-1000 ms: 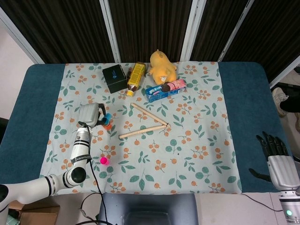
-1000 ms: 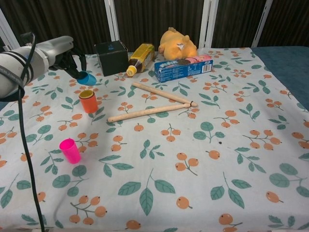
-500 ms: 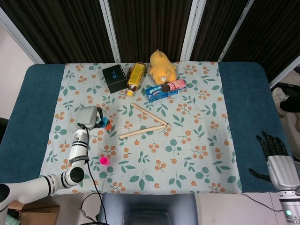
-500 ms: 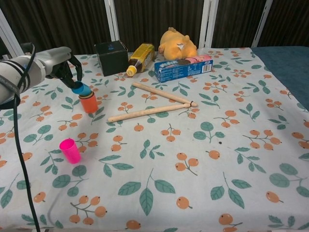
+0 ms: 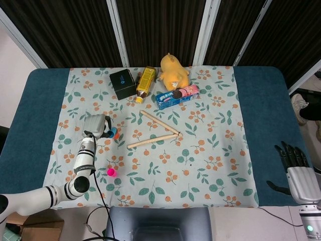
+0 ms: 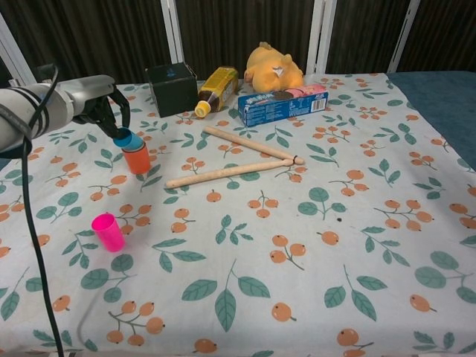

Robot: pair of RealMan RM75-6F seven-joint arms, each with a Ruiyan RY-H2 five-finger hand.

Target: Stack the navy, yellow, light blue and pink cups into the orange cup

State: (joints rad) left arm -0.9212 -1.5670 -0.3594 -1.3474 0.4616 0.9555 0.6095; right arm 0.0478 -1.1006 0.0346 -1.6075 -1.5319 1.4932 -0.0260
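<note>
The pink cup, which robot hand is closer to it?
Left. The left hand is just behind the pink cup, holding a light blue cup at the orange cup. The right hand is off the right table edge.

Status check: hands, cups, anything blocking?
Left hand holds light blue cup at orange cup mouth. Right hand idle, open. Pink cup waiting. Nothing blocking.
</note>
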